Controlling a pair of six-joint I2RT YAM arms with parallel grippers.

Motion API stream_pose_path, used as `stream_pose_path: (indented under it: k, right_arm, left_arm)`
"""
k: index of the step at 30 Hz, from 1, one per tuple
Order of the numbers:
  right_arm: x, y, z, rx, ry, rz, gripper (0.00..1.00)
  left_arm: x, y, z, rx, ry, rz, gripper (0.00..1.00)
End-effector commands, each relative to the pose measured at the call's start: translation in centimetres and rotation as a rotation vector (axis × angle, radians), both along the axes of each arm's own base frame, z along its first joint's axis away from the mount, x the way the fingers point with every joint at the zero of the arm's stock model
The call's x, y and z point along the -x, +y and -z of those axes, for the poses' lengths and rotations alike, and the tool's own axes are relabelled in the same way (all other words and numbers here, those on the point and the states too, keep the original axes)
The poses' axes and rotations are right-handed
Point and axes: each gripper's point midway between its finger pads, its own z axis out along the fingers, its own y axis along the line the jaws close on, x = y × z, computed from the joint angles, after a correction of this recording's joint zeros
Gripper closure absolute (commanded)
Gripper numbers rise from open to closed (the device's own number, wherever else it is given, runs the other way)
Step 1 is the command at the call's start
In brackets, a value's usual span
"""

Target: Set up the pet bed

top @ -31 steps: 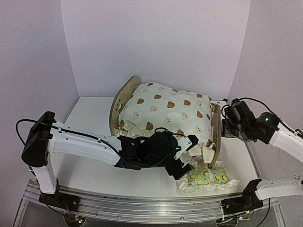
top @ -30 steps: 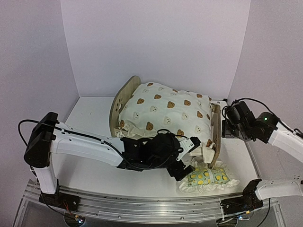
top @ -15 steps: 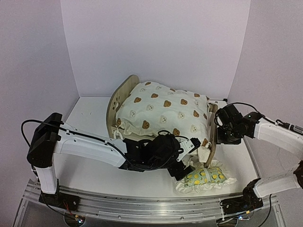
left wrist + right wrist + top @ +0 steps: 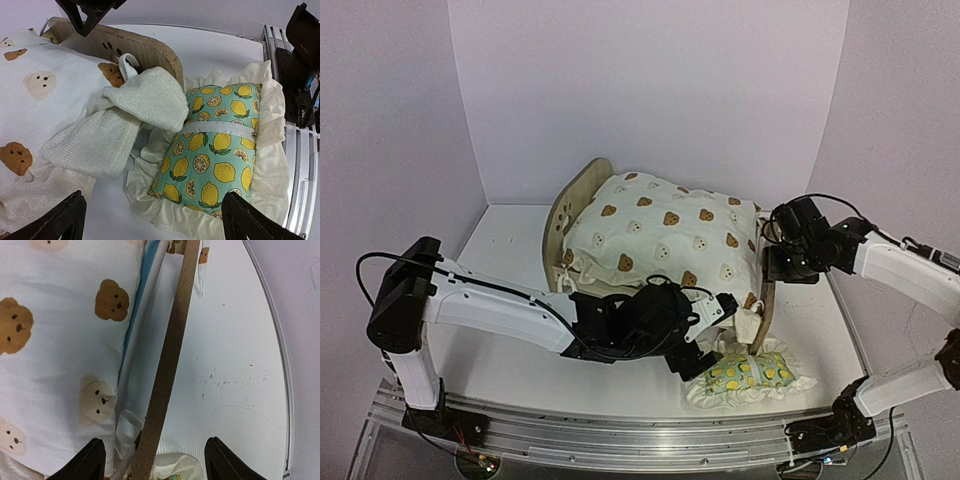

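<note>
- Pet bed [image 4: 568,215]: the light-wood frame stands on the white table [image 4: 510,250], towards the middle and rear. Its rounded end board is on the left and a second upright board is on the right. The left wrist view shows a paw-print cutout in the right-hand board [image 4: 150,50].
- Bear-print cushion [image 4: 660,235]: it lies on the frame, bulging above the rails and covering nearly all of the base. The right wrist view shows a narrow blue strip of the base [image 4: 142,290] between the cushion and the board edge. A cream towelling flap [image 4: 135,105] at the cushion's near right corner hangs down past the board, overlapping the pillow's frill.
- Lemon-print pillow [image 4: 752,373]: it lies flat on the table just in front of the bed's right end, outside the frame, with its ruffled edge spread out.
- Left gripper [image 4: 692,358]: it has reached across to the bed's near right corner and sits low above the flap and pillow. The fingers [image 4: 65,220] are spread wide and hold nothing.
- Right gripper [image 4: 782,265]: it is at the right-hand board. The fingers [image 4: 95,455] are parted, one on each side of the board's edge, and grip nothing.
</note>
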Motion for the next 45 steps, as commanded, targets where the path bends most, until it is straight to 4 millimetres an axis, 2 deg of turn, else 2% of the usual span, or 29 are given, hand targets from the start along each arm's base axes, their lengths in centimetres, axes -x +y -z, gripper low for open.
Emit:
stream_pose_path:
  k: [1,6,12,19,25,31,35,39,43,45]
  right_arm:
    - [-0.5,1.1,0.3,-0.043,0.005,-0.003,0.32]
    - [-0.7,1.1,1.3,-0.028,0.024,-0.002,0.35]
    - [-1.3,3.3,2.8,-0.103,0.059,-0.048,0.40]
    - [-2.0,5.1,3.0,-0.175,0.051,-0.096,0.44]
    - [-1.6,4.7,1.8,-0.168,0.012,-0.119,0.44]
    - [0.1,2.0,-1.1,-0.106,-0.065,-0.096,0.39]
    - [1.3,1.0,-2.7,-0.109,-0.103,-0.095,0.37]
    - [2.5,0.4,-3.5,-0.124,-0.118,-0.097,0.36]
    - [3.5,0.1,-3.7,-0.138,-0.115,-0.106,0.35]
    - [3.8,0.1,-3.8,-0.147,-0.112,-0.111,0.35]
  left_arm:
    - [-0.4,-0.5,-2.1,0.041,-0.044,0.014,0.04]
    - [-0.4,-1.4,-2.1,0.054,-0.056,0.027,0.04]
    - [-0.8,-2.7,-2.0,0.061,-0.047,0.027,0.04]
    - [-1.4,-2.9,-2.0,0.071,-0.034,0.014,0.05]
    - [-1.8,-4.2,-1.6,0.079,-0.014,0.018,0.05]
    - [-2.0,-6.2,-1.2,0.094,0.000,0.021,0.06]
    - [-2.5,-7.7,-0.6,0.089,0.005,0.018,0.08]
    - [-3.5,-8.4,0.2,0.085,-0.014,-0.025,0.16]
    - [-4.6,-8.5,0.5,0.084,-0.036,-0.085,0.35]
    - [-4.9,-8.4,0.4,0.090,-0.044,-0.103,0.52]
